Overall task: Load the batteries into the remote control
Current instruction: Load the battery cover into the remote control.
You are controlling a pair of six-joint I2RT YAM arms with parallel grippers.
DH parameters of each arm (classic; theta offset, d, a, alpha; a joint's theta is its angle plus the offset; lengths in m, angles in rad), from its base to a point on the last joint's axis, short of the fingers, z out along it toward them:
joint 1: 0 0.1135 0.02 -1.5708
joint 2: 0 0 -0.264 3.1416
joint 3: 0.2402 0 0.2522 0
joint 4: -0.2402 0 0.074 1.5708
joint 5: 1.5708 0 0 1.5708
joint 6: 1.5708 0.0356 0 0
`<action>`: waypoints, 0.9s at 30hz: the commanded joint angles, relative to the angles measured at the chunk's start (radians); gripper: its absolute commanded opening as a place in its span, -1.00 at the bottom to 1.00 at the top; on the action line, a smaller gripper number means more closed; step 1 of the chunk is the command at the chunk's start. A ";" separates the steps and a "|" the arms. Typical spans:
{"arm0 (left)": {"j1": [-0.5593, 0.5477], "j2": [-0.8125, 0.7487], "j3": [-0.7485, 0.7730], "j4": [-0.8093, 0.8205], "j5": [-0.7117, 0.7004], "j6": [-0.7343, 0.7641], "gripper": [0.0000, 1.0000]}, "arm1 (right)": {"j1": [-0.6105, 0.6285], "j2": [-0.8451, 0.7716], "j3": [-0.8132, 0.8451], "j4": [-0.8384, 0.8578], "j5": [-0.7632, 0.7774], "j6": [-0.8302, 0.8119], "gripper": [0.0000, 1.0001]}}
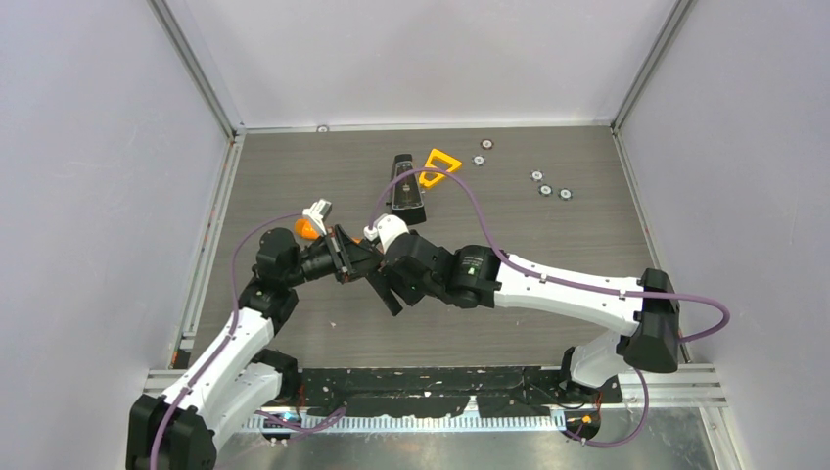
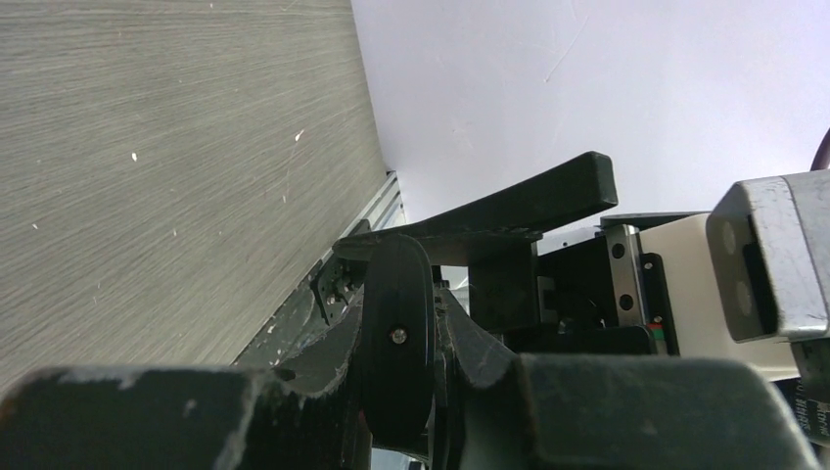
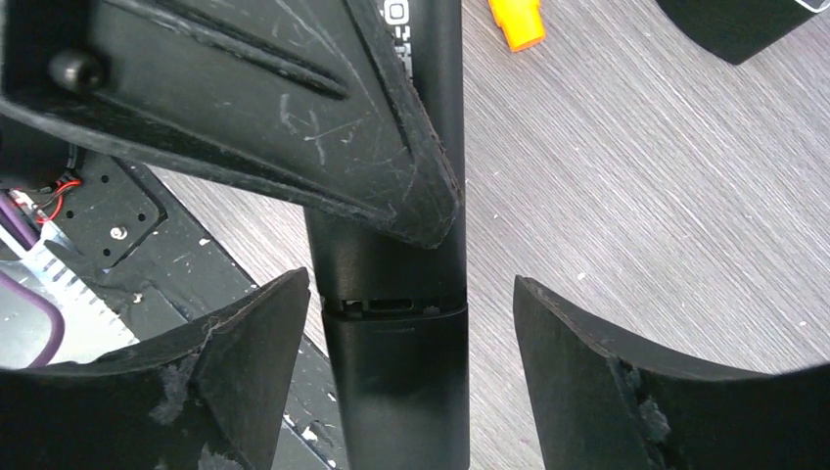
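The remote control (image 1: pixel 385 292) is a slim black bar held off the table between both grippers. My left gripper (image 1: pixel 354 262) is shut on its upper part. In the left wrist view the remote (image 2: pixel 396 294) shows end-on, pinched between the jaws of the left gripper (image 2: pixel 401 338). My right gripper (image 1: pixel 391 286) is open. In the right wrist view its fingers (image 3: pixel 245 362) stand either side of the remote's lower end (image 3: pixel 396 392) without touching it. A thin seam (image 3: pixel 391 306) crosses the remote there. No batteries are in view.
A wider tapered black case (image 1: pixel 406 183) and an orange triangle (image 1: pixel 440 164) lie at the back middle. Several small silver discs (image 1: pixel 546 190) lie at the back right. An orange piece (image 1: pixel 311 223) lies beside the left wrist. Walls enclose the table.
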 commanded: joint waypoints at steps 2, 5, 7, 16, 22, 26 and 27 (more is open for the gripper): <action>-0.003 0.013 0.006 0.059 0.004 -0.022 -1.00 | -0.017 -0.072 0.024 0.060 -0.068 0.026 0.69; -0.003 0.019 -0.008 0.084 0.000 -0.053 -1.00 | -0.033 -0.099 0.012 0.069 -0.086 0.054 0.75; -0.001 0.019 -0.020 0.121 -0.004 -0.085 -1.00 | -0.048 -0.127 -0.004 0.079 -0.095 0.083 0.81; -0.001 -0.012 -0.048 0.228 -0.041 -0.194 -1.00 | -0.186 -0.358 -0.221 0.227 -0.146 0.429 0.99; -0.001 -0.050 -0.048 0.254 -0.075 -0.255 -1.00 | -0.192 -0.452 -0.331 0.362 -0.178 0.614 0.99; -0.001 -0.084 -0.049 0.266 -0.102 -0.304 -1.00 | -0.191 -0.488 -0.418 0.476 -0.201 0.717 0.98; -0.001 -0.092 -0.050 0.267 -0.109 -0.316 -1.00 | -0.191 -0.490 -0.427 0.491 -0.205 0.729 0.97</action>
